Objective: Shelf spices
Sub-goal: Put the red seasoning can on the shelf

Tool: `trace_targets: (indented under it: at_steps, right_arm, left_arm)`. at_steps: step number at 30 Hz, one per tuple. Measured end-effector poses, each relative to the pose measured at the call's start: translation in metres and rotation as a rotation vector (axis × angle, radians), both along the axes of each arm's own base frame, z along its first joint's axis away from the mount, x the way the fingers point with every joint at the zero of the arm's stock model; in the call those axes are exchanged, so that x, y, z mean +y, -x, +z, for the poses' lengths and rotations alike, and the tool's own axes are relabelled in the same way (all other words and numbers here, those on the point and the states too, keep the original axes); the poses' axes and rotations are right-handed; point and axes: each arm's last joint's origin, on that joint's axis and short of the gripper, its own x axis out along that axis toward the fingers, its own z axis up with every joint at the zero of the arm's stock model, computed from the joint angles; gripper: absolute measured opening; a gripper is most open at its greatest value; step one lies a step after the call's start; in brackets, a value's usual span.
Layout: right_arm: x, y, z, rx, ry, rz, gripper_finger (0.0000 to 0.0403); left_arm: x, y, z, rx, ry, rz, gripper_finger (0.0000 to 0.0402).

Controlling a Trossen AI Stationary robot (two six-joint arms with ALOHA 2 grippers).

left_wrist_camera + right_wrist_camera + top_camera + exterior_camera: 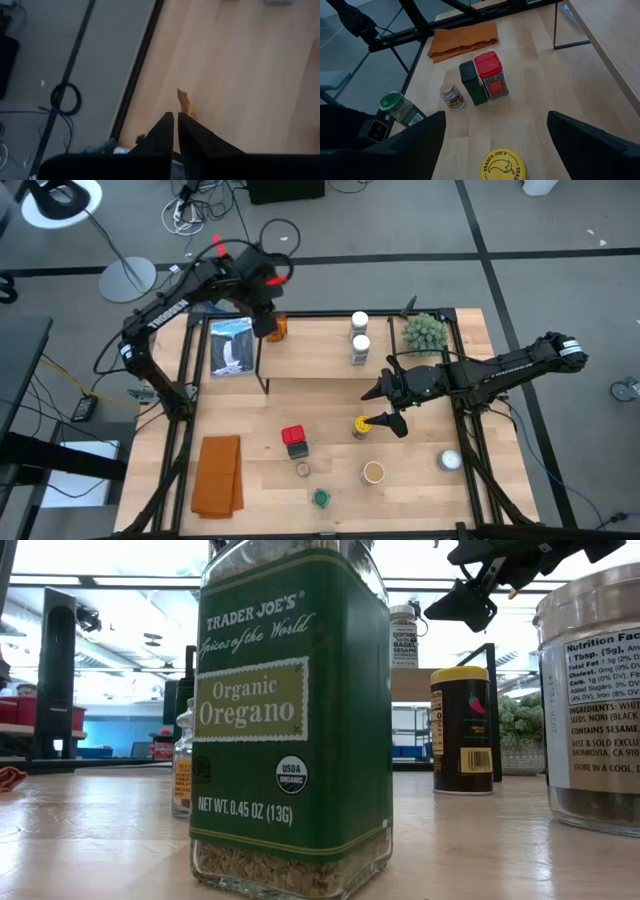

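Note:
The shelf [330,350] stands at the table's far side. Two white-capped jars [360,335] and an amber jar [279,328] stand on it. My left gripper [267,326] [176,116] hangs shut just above the amber jar [185,102], with nothing between its fingers. My right gripper [372,408] [502,145] is open, held well above a yellow-lidded jar [360,425] [502,166] that stands upright on the table [420,480]. It does not touch the jar. In the low view this gripper [470,600] hangs above the same jar [461,730].
On the table's near half stand a red tin [292,436], a dark green tin [298,450], a small jar [303,470], a green-lidded oregano jar [321,498] and a tan-lidded jar [373,472]. An orange cloth [218,475], a white dome [449,461], a spiky plant [424,332] and a booklet [231,347] are around them.

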Motion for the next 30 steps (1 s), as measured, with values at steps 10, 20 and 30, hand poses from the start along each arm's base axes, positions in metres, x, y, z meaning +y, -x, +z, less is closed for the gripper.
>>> trace_targets:
  at_steps: [10,20,30]
  right_arm:
    - [0.000,0.000,0.000,0.001,0.000,0.000,0.0346]
    - [0.003,0.001,0.000,0.004,-0.009,0.010,0.0346]
    - [0.013,0.003,0.000,0.004,-0.009,0.052,0.0346]
  left_arm:
    - [-0.045,0.010,0.020,-0.153,0.010,-0.053,0.0031]
    - [-0.120,0.038,-0.015,-0.503,0.058,-0.193,0.0031]
    - [-0.187,0.061,-0.102,-0.640,0.188,-0.239,0.0030]
